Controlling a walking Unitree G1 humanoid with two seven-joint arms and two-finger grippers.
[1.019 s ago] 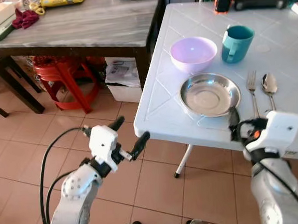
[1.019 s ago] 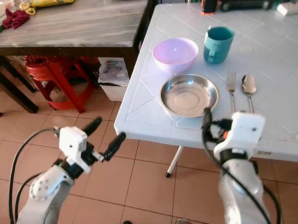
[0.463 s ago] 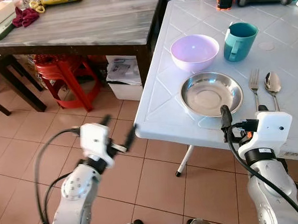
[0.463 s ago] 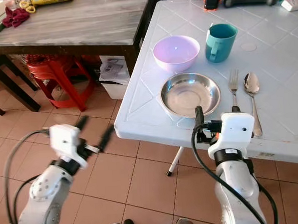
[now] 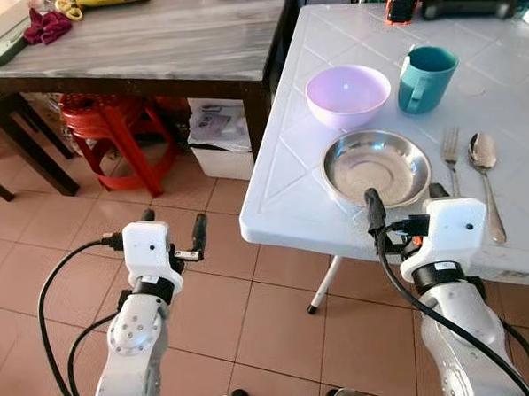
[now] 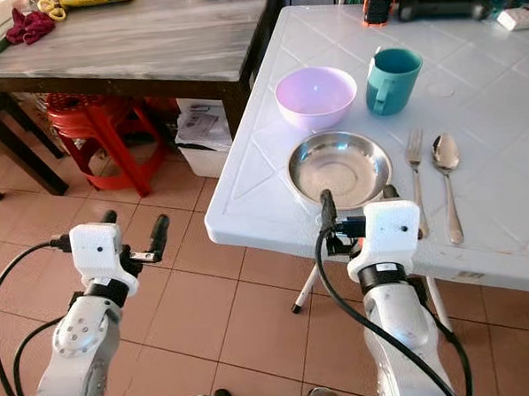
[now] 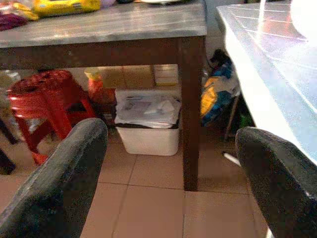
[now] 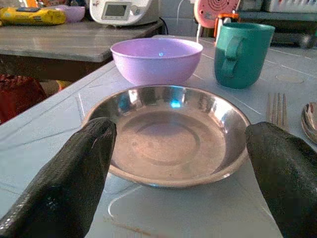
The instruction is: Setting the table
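On the white tabletop (image 5: 291, 188) sit one steel plate (image 5: 376, 166), one lilac bowl (image 5: 348, 94), one teal mug (image 5: 425, 78), one fork (image 5: 449, 157) and one spoon (image 5: 483, 173). The plate lies near the tabletop's front edge, the bowl and mug behind it. Fork and spoon lie side by side to the plate's right, long axes running front to back, heads pointing away from the robot. The right gripper (image 8: 173, 168) hovers at the front edge, fingers wide, framing the plate. The left gripper (image 5: 171, 234), fingers spread, hangs over open tiled floor (image 5: 253, 314) beside the tabletop.
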